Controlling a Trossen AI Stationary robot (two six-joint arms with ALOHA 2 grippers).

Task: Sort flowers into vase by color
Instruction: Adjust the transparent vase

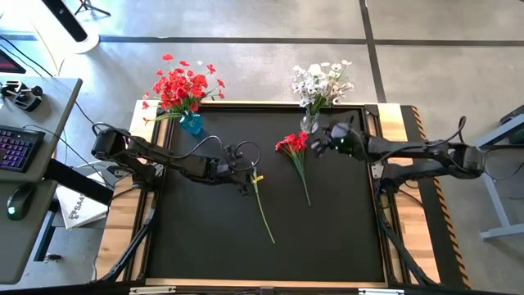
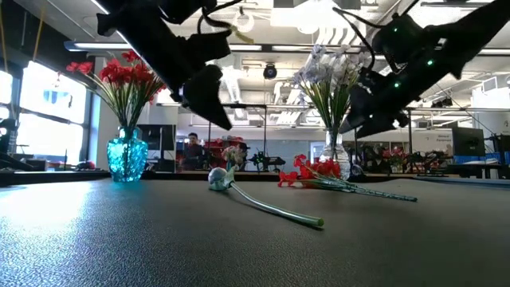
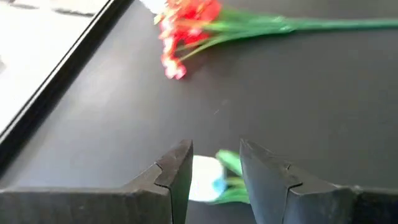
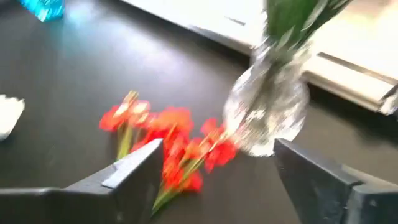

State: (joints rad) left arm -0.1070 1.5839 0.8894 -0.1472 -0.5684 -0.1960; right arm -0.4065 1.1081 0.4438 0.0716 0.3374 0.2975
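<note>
A white flower lies on the black mat, with its bloom toward the left arm and its stem flat on the mat. My left gripper is open and hovers just above that bloom without touching it. A bunch of red flowers lies flat beside the clear vase, which holds white flowers. My right gripper is open wide above the red blooms, raised off the mat. The blue vase holds red flowers.
Both vases stand at the mat's far edge, and the clear vase is close to my right gripper. A wooden frame borders the mat. The near half of the mat is mostly bare. A desk with a keyboard stands off to the left.
</note>
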